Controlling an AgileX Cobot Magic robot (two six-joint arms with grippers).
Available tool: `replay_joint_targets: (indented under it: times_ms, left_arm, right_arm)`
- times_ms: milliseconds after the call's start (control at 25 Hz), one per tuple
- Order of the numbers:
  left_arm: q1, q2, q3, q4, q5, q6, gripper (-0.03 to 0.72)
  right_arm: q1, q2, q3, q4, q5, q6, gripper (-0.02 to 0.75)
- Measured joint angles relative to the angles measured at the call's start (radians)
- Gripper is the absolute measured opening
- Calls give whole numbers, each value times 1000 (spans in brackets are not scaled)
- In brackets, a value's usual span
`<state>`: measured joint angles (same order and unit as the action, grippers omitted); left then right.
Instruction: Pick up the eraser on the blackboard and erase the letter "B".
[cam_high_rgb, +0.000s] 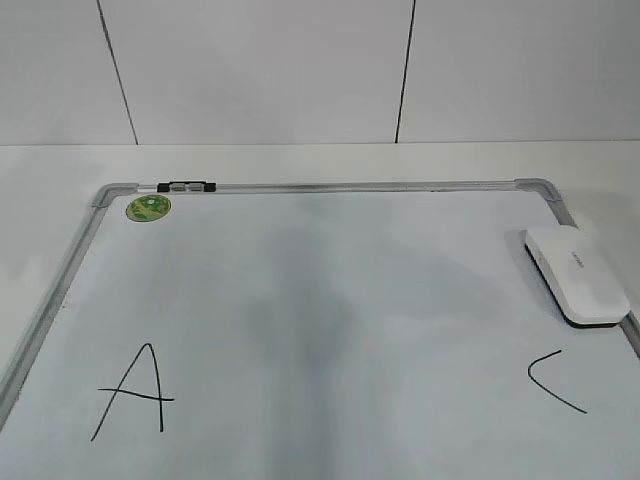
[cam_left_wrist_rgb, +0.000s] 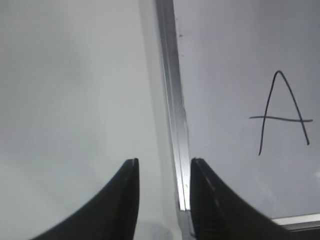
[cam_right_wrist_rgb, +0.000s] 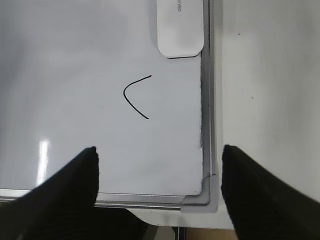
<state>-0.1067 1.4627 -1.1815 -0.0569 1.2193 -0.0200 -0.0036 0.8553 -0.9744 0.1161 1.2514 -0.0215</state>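
The white eraser lies flat on the blackboard by its right frame; its near end also shows at the top of the right wrist view. The board bears a black "A" and a black "C". No letter "B" shows between them; that area is a faint grey smear. My left gripper is open and empty over the board's left frame, with the "A" to its right. My right gripper is open and empty above the board's near right corner, below the "C".
A small round green sticker sits in the board's far left corner. A black clip is on the far frame. White table surrounds the board, with a tiled wall behind. The table's front edge lies just beyond the near right corner.
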Motion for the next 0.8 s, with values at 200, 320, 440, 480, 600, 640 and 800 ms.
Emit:
replay_joint_targets:
  times_ms: [200,320,440,480,600,640,800]
  left_arm:
    - [0,-186,128,36,3,0,253]
    - [0,-316,195,37,4,0,240]
    - [0,-466,249,37,9,0,237]
    - [0,-508,267,37,9,0,237]
    - [0,-646,313,37,10,1,237]
    - [0,-690,329,37,10,1,237]
    - [0,-843,393,37,11,8,237]
  right_arm:
    - [0,-146,75,-28,2,0,587]
    - [0,-218,113,-41,4,0,587]
    - [0,-286,161,-45,7,0,586]
    - [0,-306,177,-45,7,0,586]
    - [0,-378,239,-45,-5,0,586]
    - [0,-399,256,-45,-16,0,586]
    - [0,-482,330,-49,-53,-2,586]
